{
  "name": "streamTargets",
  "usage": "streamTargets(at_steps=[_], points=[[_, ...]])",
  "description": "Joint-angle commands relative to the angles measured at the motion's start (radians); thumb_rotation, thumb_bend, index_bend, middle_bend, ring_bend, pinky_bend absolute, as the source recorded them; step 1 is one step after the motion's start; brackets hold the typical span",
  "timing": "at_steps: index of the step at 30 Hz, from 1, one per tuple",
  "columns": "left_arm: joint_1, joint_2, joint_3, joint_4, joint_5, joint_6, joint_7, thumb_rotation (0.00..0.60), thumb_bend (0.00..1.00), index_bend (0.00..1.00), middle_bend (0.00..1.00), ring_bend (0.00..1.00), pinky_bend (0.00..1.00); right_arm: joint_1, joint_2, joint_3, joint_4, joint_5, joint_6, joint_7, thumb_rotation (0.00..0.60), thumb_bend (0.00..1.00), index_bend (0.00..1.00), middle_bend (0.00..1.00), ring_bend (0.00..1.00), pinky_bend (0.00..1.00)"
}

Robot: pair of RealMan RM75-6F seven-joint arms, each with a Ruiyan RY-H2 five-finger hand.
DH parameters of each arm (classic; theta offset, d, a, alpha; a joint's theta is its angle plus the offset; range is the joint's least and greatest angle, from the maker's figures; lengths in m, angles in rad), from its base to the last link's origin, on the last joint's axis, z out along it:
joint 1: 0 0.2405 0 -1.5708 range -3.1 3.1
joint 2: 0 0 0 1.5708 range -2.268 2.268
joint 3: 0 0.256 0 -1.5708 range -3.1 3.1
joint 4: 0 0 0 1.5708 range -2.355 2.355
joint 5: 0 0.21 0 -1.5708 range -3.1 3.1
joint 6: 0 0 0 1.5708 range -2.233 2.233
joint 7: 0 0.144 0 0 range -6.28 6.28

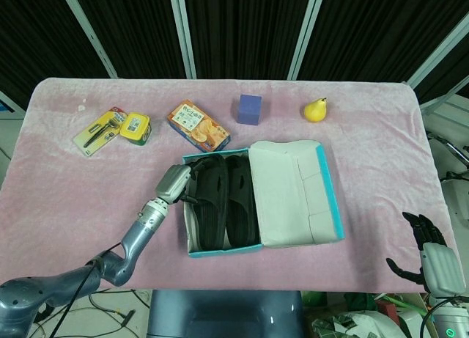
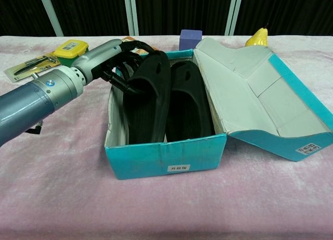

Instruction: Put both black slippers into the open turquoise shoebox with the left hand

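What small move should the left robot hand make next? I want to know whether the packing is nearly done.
Probably release: the left robot hand holds the left slipper inside the turquoise shoebox, beside the other slipper. Opening the fingers and lifting out looks right.

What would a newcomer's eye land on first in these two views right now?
The open turquoise shoebox at the table's centre, with both black slippers inside it. Next, the left hand at the box's left wall, fingers hooked on the left slipper, which leans tilted.
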Motion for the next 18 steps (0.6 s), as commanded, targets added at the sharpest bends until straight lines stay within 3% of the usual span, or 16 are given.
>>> streamTargets(at_steps=[1,7,14,18], points=[[-0.020,0.082,-0.026,-0.129,-0.090,-0.104,0.114,0.600,0.00,0.11,0.35,0.33,0.40,-0.001,-0.001,0.000,0.000,0.001,0.001,0.001,0.600,0.13,0.11,0.10,0.00,0.10],[-0.035,0.175,-0.042,-0.276,-0.225,-0.194,0.293,0.598,0.00,0.02,0.22,0.19,0.27,-0.004,-0.002,-0.001,0.004,0.000,0.005,0.005,0.600,0.13,0.11,0.10,0.00,0.10],[-0.039,0.228,-0.050,-0.353,-0.301,-0.201,0.384,0.462,0.00,0.00,0.10,0.03,0.14,-0.004,-0.003,-0.001,0.006,-0.003,0.006,0.009,0.600,0.13,0.11,0.10,0.00,0.10],[-0.046,0.259,-0.052,-0.389,-0.325,-0.206,0.417,0.435,0.00,0.00,0.05,0.00,0.07,-0.003,-0.003,-0.001,0.006,-0.004,0.006,0.008,0.600,0.13,0.11,0.10,0.00,0.10]])
